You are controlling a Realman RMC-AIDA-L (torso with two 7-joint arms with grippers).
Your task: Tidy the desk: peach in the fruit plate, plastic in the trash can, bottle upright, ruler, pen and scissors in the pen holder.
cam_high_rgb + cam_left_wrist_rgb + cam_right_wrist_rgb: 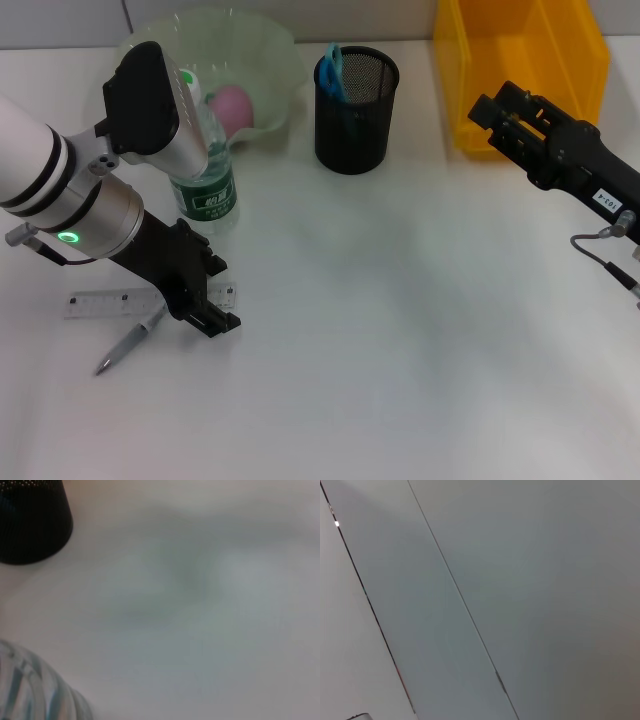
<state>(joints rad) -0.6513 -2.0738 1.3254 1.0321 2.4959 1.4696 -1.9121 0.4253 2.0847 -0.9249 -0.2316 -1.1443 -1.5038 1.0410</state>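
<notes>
The pink peach (233,106) lies in the pale green fruit plate (270,50) at the back left. Just in front of it the bottle (207,185), clear with a green label, stands upright; its side shows in the left wrist view (30,690). Blue scissors (332,66) stick out of the black mesh pen holder (357,98) (31,525). A clear ruler (105,302) and a grey pen (131,345) lie flat at the front left. My left gripper (222,294) hangs open over the ruler's right end. My right gripper (492,104) is open and holds nothing, beside the yellow trash can (520,60). The plastic is out of view.
The left arm's grey forearm (100,200) passes in front of the bottle and the plate. White tabletop (420,340) stretches across the middle and front right. The right wrist view shows only plain grey panels.
</notes>
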